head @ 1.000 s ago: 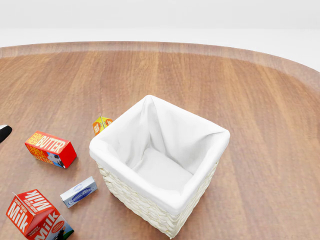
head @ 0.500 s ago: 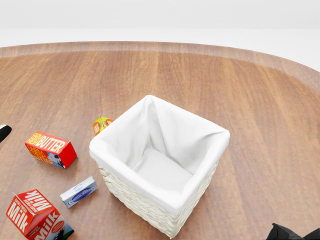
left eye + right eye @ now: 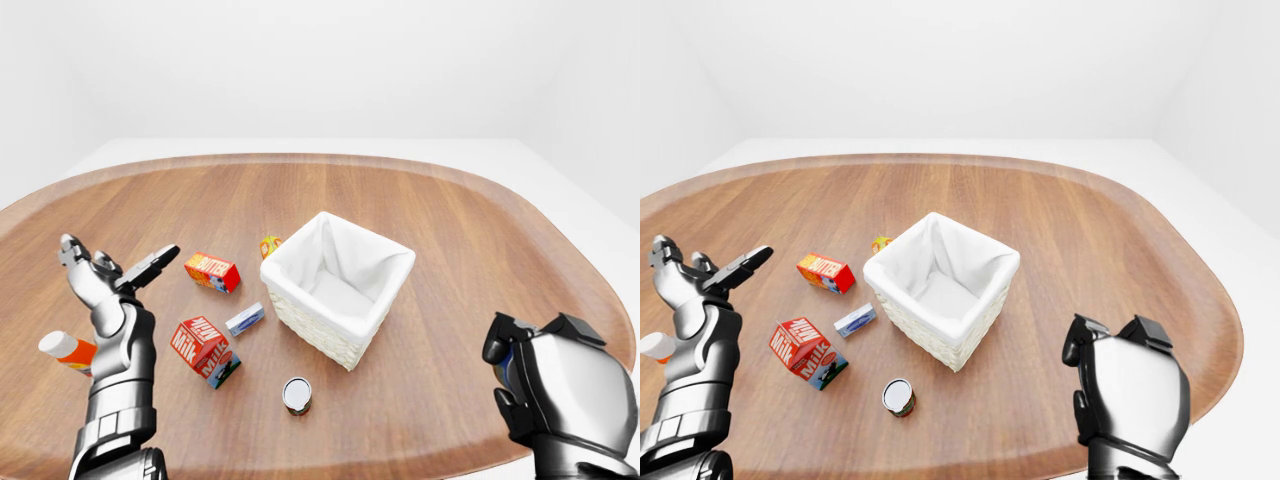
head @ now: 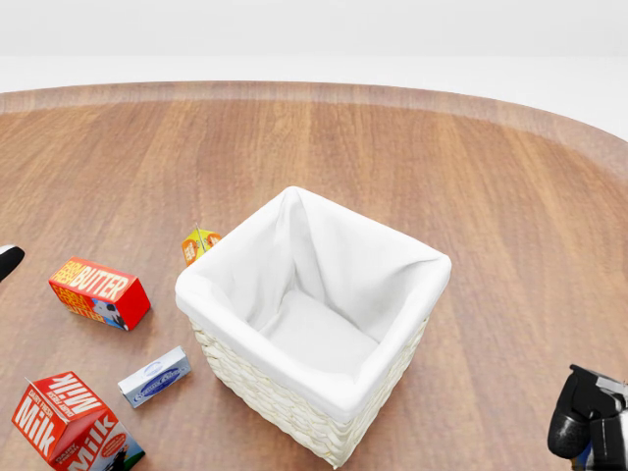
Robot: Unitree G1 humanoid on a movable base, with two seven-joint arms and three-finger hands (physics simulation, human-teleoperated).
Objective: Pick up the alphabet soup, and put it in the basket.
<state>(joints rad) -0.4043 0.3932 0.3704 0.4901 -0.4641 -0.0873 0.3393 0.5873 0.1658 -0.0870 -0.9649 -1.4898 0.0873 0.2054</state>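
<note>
The head view is cropped tight on the basket point(image 4: 314, 324), a white-lined wicker box standing on the wooden table point(image 4: 491, 177). At this view's left lie the butter box point(image 4: 100, 292), the milk carton point(image 4: 74, 422), a small blue-and-white box point(image 4: 155, 376) and a small orange carton point(image 4: 199, 244) partly hidden by the basket rim. Only a bit of the alphabet soup appears in this view, in the right hand. Of the hands, only a dark sliver at the left edge and part of the right hand point(image 4: 592, 414) at the lower right corner show here.

The two eye views take in the whole table. They show another can, not the alphabet soup point(image 3: 297, 394), standing on the table below the basket in the picture, apart from it and to the right of the milk carton. One round end faces up toward the camera; the long axis appears roughly vertical, tilted slightly toward the view's top. The label is too small to read.

The eye views also show both arms. The left hand point(image 3: 105, 275) is raised at the left above the table, fingers spread apart, holding nothing. An orange-and-white bottle point(image 3: 66, 349) lies beside the left forearm at the view's left edge. The right hand is seen from its back at the lower right; fingers curl inward. It holds the alphabet soup, well apart from the can on the table.
</note>
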